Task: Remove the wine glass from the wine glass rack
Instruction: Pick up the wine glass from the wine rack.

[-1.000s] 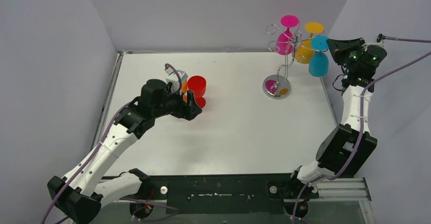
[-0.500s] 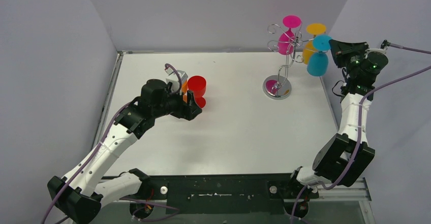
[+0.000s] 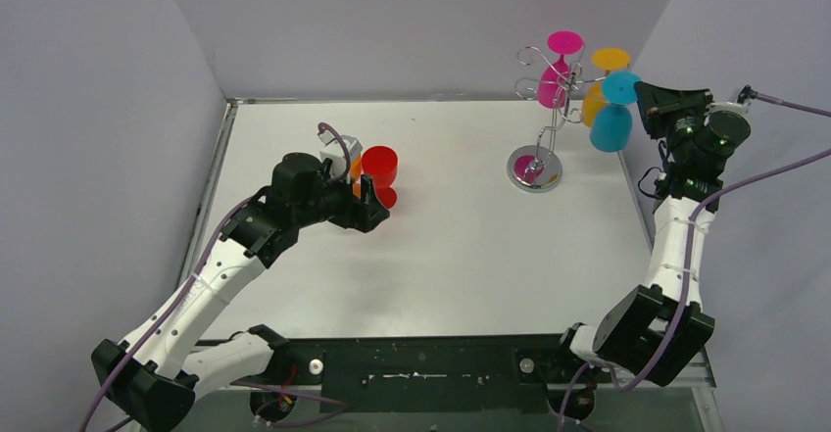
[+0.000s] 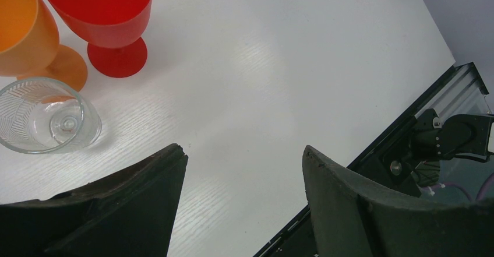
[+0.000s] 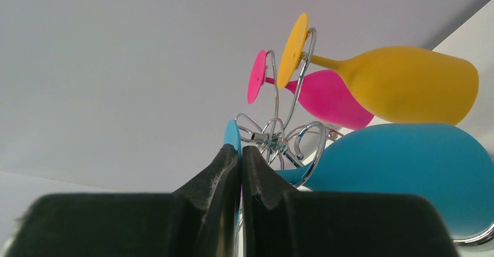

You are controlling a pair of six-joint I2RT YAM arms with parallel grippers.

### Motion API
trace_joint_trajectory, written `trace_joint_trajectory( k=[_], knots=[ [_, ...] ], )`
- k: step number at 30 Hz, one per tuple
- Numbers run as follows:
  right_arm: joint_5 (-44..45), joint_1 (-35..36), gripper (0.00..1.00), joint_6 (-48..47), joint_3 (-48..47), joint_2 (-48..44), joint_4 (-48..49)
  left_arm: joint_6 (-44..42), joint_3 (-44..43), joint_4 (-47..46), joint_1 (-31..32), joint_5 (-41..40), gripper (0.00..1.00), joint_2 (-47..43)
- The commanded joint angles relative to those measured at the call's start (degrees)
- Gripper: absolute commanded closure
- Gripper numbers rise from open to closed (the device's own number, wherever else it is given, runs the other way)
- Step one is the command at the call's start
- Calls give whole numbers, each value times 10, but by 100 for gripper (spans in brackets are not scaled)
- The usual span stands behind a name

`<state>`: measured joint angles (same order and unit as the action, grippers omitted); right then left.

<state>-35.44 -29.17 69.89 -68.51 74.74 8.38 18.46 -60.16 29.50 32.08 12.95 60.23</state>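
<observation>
The wine glass rack (image 3: 551, 109), a silver wire stand on a round disc base, stands at the table's back right. A blue wine glass (image 3: 611, 123) hangs from it upside down, beside a pink glass (image 3: 554, 87) and a yellow glass (image 3: 593, 102). My right gripper (image 3: 642, 94) is shut on the blue glass's flat foot (image 5: 232, 137); in the right wrist view the gripper (image 5: 240, 150) pinches that disc edge-on. The blue bowl (image 5: 408, 169) hangs to the right, and its stem runs through a curled hook (image 5: 309, 146). My left gripper (image 3: 370, 200) is open and holds nothing.
A red glass (image 3: 379, 168), an orange glass (image 4: 23, 30) and a clear glass (image 4: 46, 117) stand upright at the table's left middle, just beyond my left gripper (image 4: 244, 152). Grey walls close in the table on the left, back and right.
My right arm has shifted slightly to the right with the blue glass's foot in its grip, and the rack's top with its glasses has leaned a little the same way. The left arm has not moved.
</observation>
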Motion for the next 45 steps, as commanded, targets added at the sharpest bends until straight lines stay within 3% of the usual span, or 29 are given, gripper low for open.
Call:
trace_joint_trajectory(
  k=[1, 24, 45],
  knots=[
    [-22, 2, 100, 9, 11, -33, 2, 0, -5, -9, -3, 19, 30, -11],
    [-1, 91, 100, 10, 27, -41, 8, 5, -5, -18, -3, 26, 30, 0],
    [75, 80, 100, -9, 32, -76, -9, 4, -5, -10, -3, 24, 30, 0]
  ],
)
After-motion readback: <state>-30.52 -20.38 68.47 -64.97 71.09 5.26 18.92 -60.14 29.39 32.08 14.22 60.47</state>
